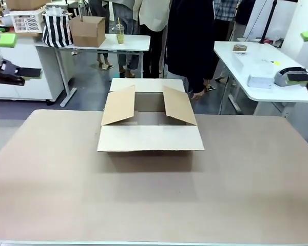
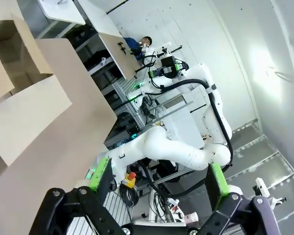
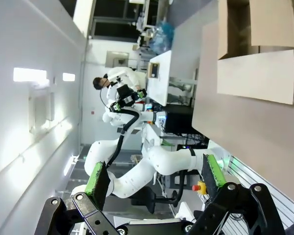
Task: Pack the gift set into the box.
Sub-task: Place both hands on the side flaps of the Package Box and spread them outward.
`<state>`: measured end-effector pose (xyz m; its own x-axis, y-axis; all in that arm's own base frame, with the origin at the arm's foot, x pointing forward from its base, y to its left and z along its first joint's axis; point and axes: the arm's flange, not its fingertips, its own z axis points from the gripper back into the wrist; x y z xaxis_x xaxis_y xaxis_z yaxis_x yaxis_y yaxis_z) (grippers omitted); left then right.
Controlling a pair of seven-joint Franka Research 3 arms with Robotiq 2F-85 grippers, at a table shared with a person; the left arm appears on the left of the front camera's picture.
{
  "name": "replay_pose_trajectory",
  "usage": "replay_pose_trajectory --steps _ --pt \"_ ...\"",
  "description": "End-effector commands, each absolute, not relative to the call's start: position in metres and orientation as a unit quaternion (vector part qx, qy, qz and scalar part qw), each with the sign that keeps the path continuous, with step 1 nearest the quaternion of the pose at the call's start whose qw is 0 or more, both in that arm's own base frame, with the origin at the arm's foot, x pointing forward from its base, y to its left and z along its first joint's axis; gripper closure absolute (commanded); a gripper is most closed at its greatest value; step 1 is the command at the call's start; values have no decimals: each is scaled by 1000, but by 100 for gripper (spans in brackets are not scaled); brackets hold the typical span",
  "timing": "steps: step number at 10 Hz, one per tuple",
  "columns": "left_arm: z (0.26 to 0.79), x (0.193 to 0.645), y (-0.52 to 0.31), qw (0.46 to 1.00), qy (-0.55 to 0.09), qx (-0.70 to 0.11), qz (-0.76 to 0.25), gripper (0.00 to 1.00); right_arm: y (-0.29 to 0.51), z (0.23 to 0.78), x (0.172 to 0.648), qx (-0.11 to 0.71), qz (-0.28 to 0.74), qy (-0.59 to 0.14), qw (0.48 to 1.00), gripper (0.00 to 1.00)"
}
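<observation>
While the box (image 1: 150, 137) sits mid-frame on the desk (image 1: 246, 195), flaps spread, the left fingers (image 2: 102, 176) stand released and empty. The right fingers (image 3: 211, 171) gape apart too, grasping nothing.

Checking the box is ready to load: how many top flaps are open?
4, all open on the box: far flap laid outward, left flap and right flap raised at a slant, near flap spread flat toward the camera. None hidden.
</observation>
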<state>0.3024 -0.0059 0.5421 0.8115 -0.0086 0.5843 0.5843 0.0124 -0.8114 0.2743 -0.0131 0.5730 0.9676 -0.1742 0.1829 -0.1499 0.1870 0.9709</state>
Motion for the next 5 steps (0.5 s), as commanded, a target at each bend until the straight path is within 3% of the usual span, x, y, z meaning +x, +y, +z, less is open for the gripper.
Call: replay_pose_trajectory --steps 1,5 --pt "542 304 -3 667 -230 -672 -224 0 -14 576 276 644 -6 -135 753 0" --pt "542 304 -3 667 -230 -672 -224 0 -14 576 276 644 -6 -135 753 0"
